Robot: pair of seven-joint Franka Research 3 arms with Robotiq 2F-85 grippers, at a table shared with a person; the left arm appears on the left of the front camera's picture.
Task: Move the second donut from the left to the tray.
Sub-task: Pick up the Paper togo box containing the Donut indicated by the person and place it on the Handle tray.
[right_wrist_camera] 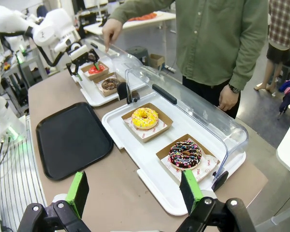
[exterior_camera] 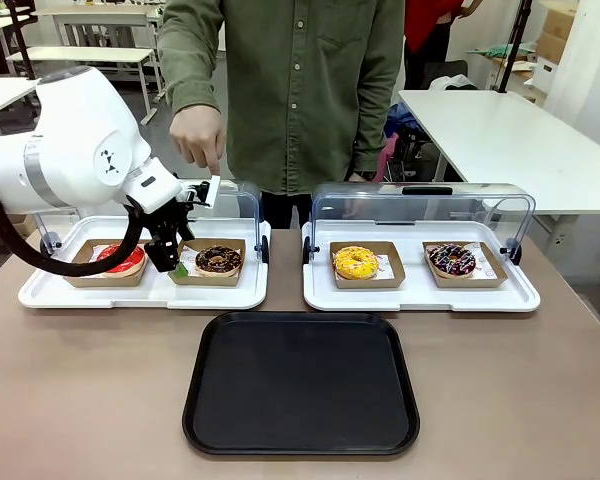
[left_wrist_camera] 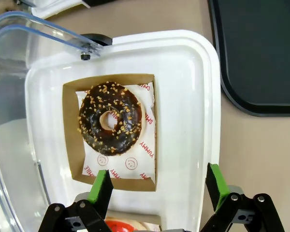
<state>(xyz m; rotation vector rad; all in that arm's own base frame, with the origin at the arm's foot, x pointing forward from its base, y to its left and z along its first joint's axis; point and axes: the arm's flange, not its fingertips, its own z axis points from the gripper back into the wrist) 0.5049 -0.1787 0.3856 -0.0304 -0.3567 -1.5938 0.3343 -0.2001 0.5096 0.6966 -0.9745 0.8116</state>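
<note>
The second donut from the left is chocolate-iced with light sprinkles and lies in a brown cardboard box on the left white tray. My left gripper hangs open just left of that box, over the gap between it and the red donut. In the left wrist view the donut lies ahead of the open gripper, whose fingers hold nothing. The black tray lies bare in front of the white trays, also seen as tray. My right gripper is open and empty, high above the table's right end.
A person stands at the far side with a hand over the raised clear lid of the left white tray. The right white tray holds a yellow donut and a dark drizzled donut under its raised lid.
</note>
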